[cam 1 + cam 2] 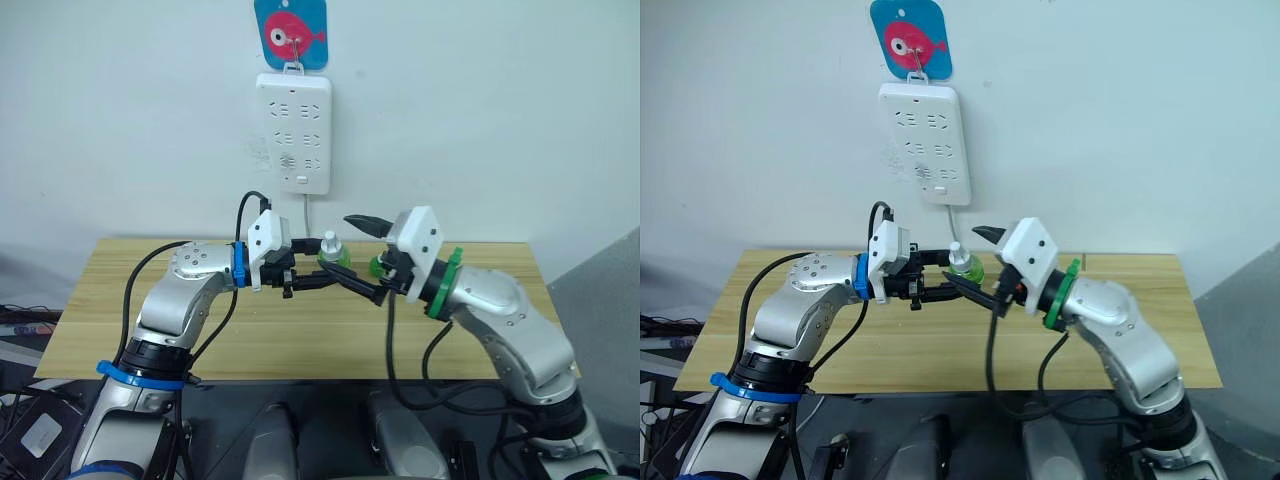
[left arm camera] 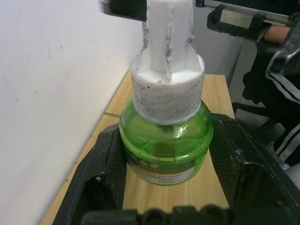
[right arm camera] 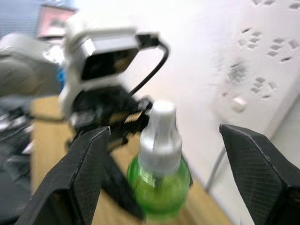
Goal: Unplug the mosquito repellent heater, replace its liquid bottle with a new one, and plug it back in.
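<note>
step: bottle swap, judged | green bottle (image 1: 333,256) held mid-frame above table (image 1: 120,300), clamped by left gripper (image 1: 318,276) | right gripper (image 1: 368,262) spread wide around white cap (image 3: 160,129), not gripping | next: cap to be pinched and removed

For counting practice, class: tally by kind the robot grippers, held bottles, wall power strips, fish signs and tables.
Grippers: 2, the left gripper and the right gripper
Green bottle, held: 1
Power strip: 1
Fish sign: 1
Wooden table: 1
Total: 6
</note>
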